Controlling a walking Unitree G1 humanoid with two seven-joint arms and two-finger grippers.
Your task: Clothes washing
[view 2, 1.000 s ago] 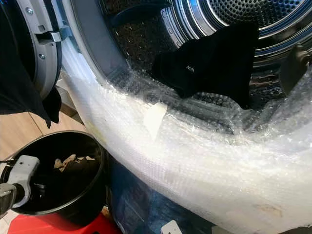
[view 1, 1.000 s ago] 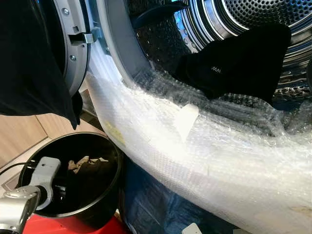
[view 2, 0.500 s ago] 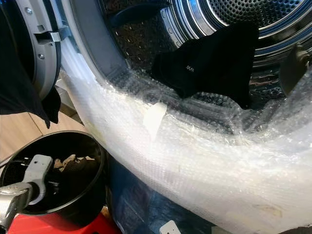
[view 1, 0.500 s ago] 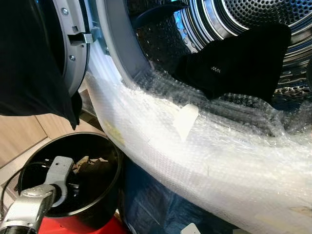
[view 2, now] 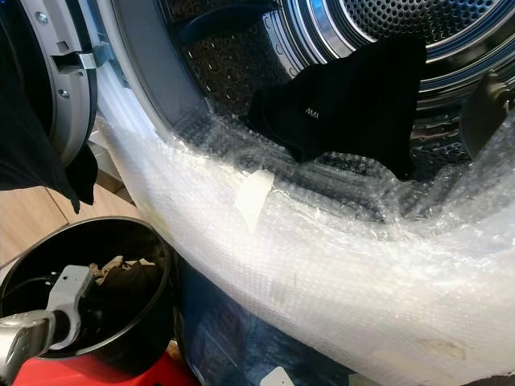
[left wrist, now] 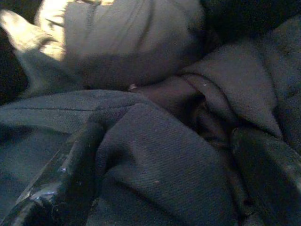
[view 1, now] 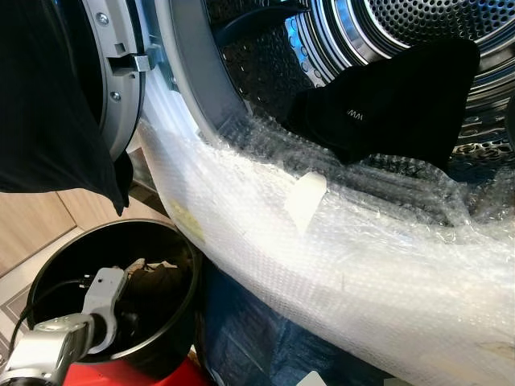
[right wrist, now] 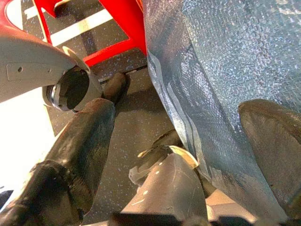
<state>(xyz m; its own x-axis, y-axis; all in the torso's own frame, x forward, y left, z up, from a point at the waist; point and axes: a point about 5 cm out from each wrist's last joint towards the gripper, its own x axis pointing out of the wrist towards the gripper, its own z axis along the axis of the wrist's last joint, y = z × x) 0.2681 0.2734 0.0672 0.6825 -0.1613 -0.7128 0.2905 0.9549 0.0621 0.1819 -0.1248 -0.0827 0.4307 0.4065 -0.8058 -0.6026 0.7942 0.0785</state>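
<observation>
**Left arm dipping into the laundry bucket beside the open washer**

The washing machine drum [view 1: 418,32] stands open, its lower rim wrapped in bubble wrap [view 1: 346,265]. A black garment [view 1: 394,100] lies across the drum's lip, partly inside. A second dark cloth [view 1: 48,96] hangs over the open door [view 1: 121,72] at the robot's left. Below sits the black bucket [view 1: 181,257] on a red stool [view 2: 153,370], holding the remaining clothes [left wrist: 155,155]. Compared with a second ago, the left arm has travelled to the right and slightly down, so the left gripper [left wrist: 160,188] is now buried among the fabric. Its fingers [left wrist: 70,174] are spread wide, straddling a dark fold but not yet pinching it. This suggests the next pick is imminent. The right gripper [right wrist: 188,155] hangs idle, fingers apart and empty, beside blue sheeting [right wrist: 235,61].
</observation>
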